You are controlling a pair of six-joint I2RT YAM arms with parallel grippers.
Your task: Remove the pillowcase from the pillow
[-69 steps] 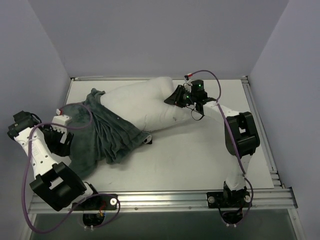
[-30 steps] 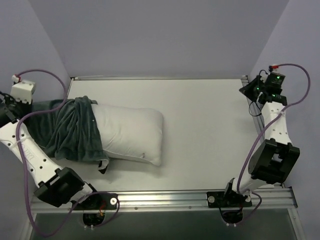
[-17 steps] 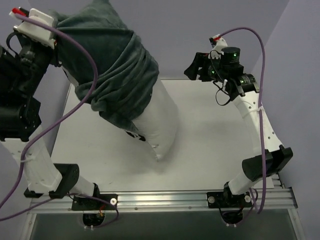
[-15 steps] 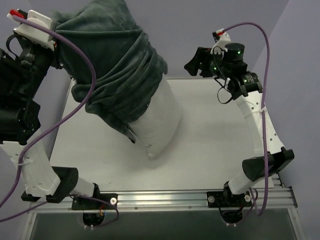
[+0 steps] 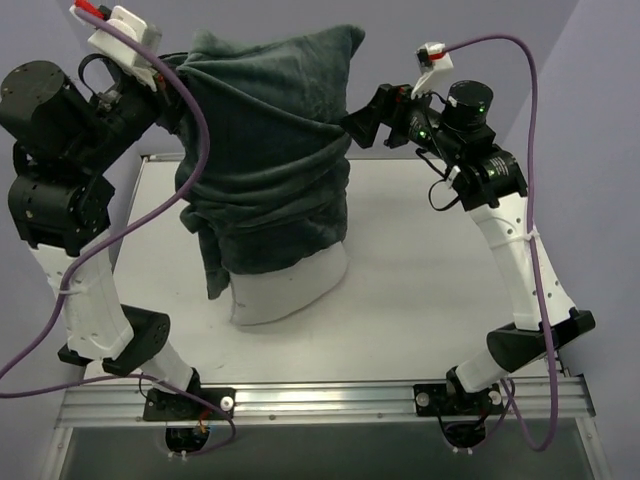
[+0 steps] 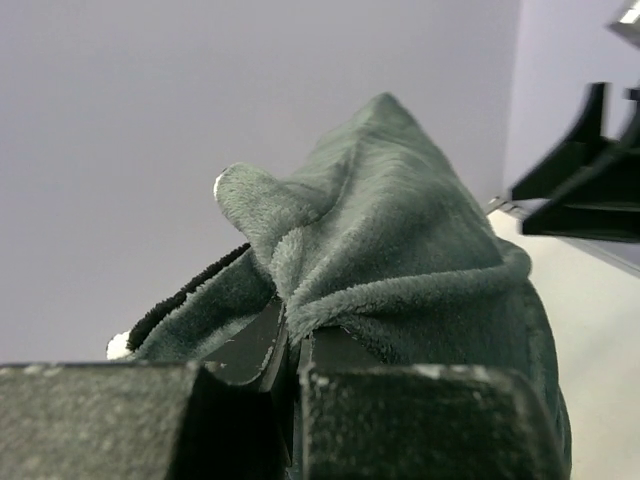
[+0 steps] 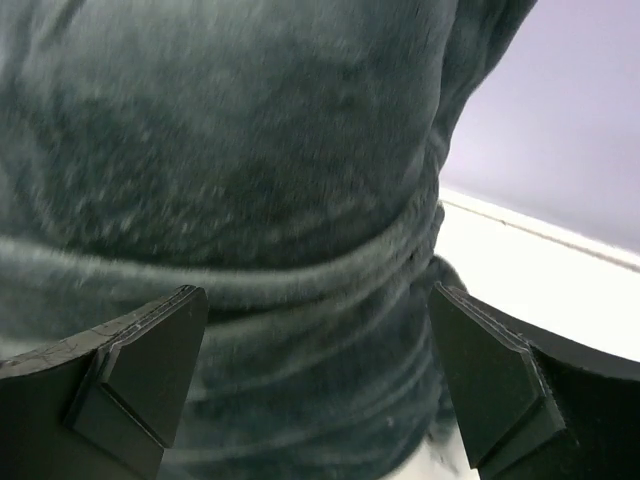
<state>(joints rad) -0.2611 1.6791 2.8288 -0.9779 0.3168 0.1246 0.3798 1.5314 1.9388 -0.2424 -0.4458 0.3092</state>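
1. Grey-green plush pillowcase (image 5: 275, 170) hangs at upper centre of the top view, plush face outward, sleeved over the pillow (image 5: 285, 290).
2. White pillow end pokes out below, its lower edge on the tabletop (image 5: 430, 290).
3. Left claw (image 6: 292, 335), upper left, is clenched on a pillowcase fold.
4. Right claw (image 7: 318, 350), upper right, is spread wide just beside the fabric.

Our left gripper (image 5: 172, 88) holds the pillowcase (image 5: 275, 170) up by its top-left corner, grey-green side out. White pillow (image 5: 285, 290) pokes out underneath, low end at the table (image 5: 430, 300). Our right gripper (image 5: 362, 125) sits at the case's upper right edge.
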